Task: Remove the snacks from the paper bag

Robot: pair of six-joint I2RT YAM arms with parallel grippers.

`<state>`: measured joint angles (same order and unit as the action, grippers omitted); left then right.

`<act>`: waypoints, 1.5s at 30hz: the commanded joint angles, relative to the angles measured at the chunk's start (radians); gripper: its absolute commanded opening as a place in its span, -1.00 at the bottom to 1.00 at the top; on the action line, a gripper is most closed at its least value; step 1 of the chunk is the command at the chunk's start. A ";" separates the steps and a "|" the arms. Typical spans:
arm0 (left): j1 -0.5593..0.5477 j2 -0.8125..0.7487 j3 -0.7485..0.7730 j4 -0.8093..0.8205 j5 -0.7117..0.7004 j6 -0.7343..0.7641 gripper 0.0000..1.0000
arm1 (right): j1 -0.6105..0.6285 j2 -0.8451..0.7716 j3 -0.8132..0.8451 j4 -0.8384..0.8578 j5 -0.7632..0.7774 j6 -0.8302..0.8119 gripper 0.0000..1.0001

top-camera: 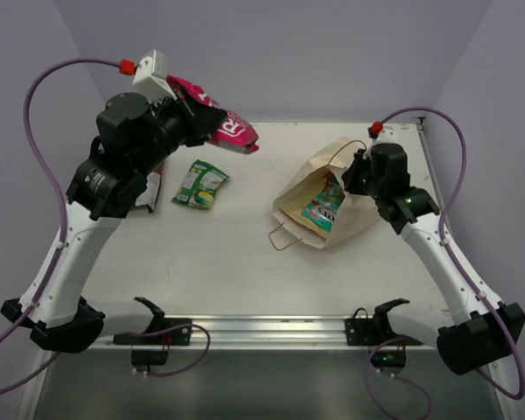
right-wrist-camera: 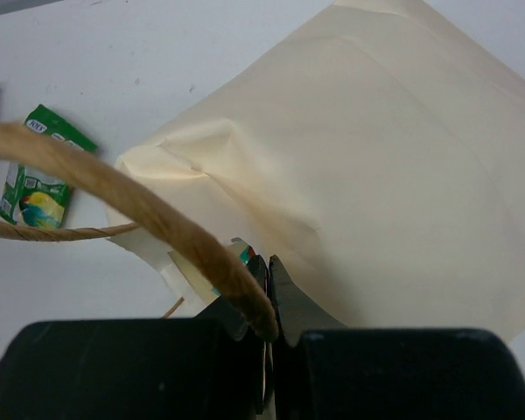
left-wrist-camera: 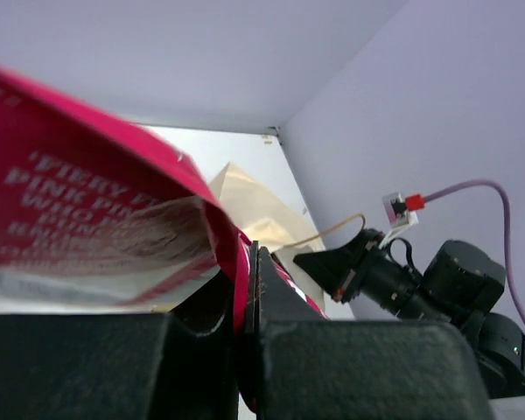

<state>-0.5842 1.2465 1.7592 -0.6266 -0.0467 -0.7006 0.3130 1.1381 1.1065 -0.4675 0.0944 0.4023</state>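
Observation:
The paper bag [top-camera: 350,210] lies on its side at the right of the table, mouth toward the left. A teal packet [top-camera: 324,204] shows in the mouth. My right gripper [top-camera: 349,178] is shut on the bag's upper rim [right-wrist-camera: 201,262] and holds the mouth up; a brown cord handle [right-wrist-camera: 131,188] crosses its fingers [right-wrist-camera: 284,284]. My left gripper [top-camera: 195,116] is shut on the magenta packet [top-camera: 232,128] and holds it high above the back left of the table. It covers the left part of the left wrist view [left-wrist-camera: 87,210]. A small green packet [top-camera: 199,185] lies flat on the table.
A dark brown packet [top-camera: 150,189] lies partly hidden under my left arm. The bag's other handle loop [top-camera: 284,234] lies on the table toward the near side. The bag [left-wrist-camera: 245,203] and my right arm [left-wrist-camera: 420,280] show in the left wrist view. The green packet [right-wrist-camera: 37,179] lies left of the bag.

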 commanded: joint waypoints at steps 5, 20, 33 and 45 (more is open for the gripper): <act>0.159 0.316 0.187 0.232 0.191 0.102 -1.00 | -0.006 -0.005 0.050 -0.046 -0.001 -0.019 -1.00; 0.254 0.693 -0.312 1.106 0.452 -0.066 -1.00 | -0.006 -0.027 0.007 -0.048 -0.088 -0.051 -1.00; 0.144 0.263 -0.897 0.808 0.299 -0.155 0.86 | -0.006 -0.009 0.022 -0.053 -0.122 -0.046 -1.00; -0.224 0.108 -0.877 0.806 0.081 -0.150 0.84 | -0.005 -0.024 0.030 -0.051 -0.140 -0.046 -1.00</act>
<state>-0.7650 1.2629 0.8642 0.1638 0.0929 -0.8852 0.3126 1.1320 1.0958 -0.5167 -0.0216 0.3580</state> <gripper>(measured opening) 0.927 0.018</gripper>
